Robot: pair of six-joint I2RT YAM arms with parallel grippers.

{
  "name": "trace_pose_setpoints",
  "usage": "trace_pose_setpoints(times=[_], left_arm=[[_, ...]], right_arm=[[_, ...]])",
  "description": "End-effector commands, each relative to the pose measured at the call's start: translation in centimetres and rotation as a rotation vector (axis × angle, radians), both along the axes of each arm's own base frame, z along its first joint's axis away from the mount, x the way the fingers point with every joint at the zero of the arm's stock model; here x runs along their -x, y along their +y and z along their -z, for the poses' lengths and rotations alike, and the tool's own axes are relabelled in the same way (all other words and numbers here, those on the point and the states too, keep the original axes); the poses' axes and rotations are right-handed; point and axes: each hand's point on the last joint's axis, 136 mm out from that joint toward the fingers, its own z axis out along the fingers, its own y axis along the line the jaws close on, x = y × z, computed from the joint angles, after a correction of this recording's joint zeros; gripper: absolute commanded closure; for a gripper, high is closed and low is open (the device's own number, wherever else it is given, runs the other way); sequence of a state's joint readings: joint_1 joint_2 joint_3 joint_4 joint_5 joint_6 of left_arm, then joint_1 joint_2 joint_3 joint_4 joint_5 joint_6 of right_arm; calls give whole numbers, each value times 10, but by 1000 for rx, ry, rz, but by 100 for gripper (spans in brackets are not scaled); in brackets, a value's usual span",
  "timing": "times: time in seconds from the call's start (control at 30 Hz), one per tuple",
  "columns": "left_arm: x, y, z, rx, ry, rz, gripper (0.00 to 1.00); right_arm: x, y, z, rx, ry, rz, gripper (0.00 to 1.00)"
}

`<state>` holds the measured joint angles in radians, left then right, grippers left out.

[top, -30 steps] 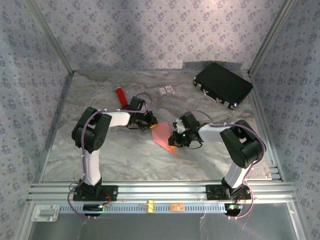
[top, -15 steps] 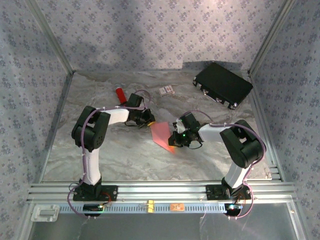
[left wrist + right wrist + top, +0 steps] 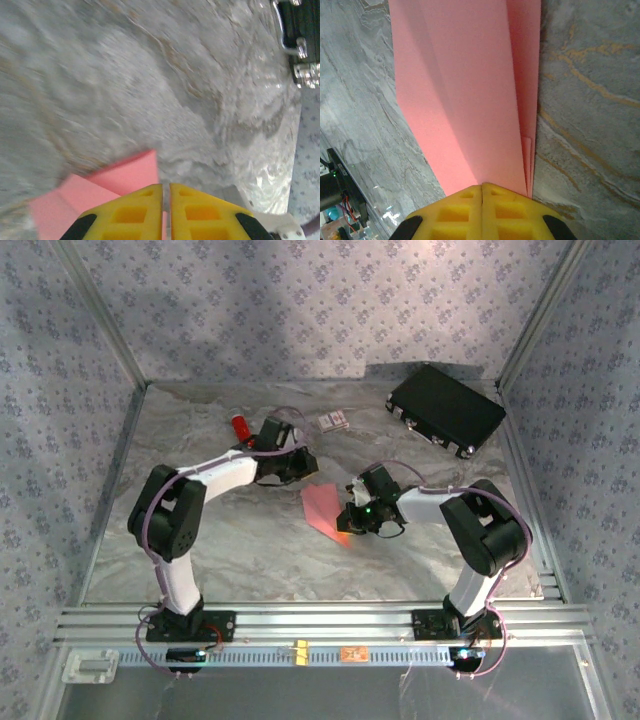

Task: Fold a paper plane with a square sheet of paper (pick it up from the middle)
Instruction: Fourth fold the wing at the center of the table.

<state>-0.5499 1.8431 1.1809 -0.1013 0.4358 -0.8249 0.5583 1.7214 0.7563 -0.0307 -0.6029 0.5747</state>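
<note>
Grey marbled tabletop — pink paper mid-table; floral-papered walls; black case far-right

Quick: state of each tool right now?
Left tool: slightly open, nothing visibly held.
Right tool: closed on the paper.

Left arm and right arm bend inward, only the right with jaws closed.

Black case, red cylinder and small printed card
</note>
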Motion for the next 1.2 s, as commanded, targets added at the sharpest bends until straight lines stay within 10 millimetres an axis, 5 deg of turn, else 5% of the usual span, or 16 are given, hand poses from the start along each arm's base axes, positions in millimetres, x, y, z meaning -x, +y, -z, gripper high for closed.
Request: trace_pose_setpoints(times=[0.0,0.17,0.47,0.8,1.0,1.17], left_arm=[[27,-20,12,38,48,70,89],[49,-33,44,37,126,105,91],[66,-10,90,-36,208,68,92],[77,1,104,-45,229,60,93],[79,1,104,-31,231,54,93],[77,2,102,-27,228,48,93]], right_arm=[[28,-32,35,164,128,15,100],[28,-31,33,157,127,16,100],[20,-22,15,111,88,12,100],[-10,13,-27,-13,-2,11,100],[-28,21,-13,29,-13,32,100],[-14,17,15,74,54,33,100]])
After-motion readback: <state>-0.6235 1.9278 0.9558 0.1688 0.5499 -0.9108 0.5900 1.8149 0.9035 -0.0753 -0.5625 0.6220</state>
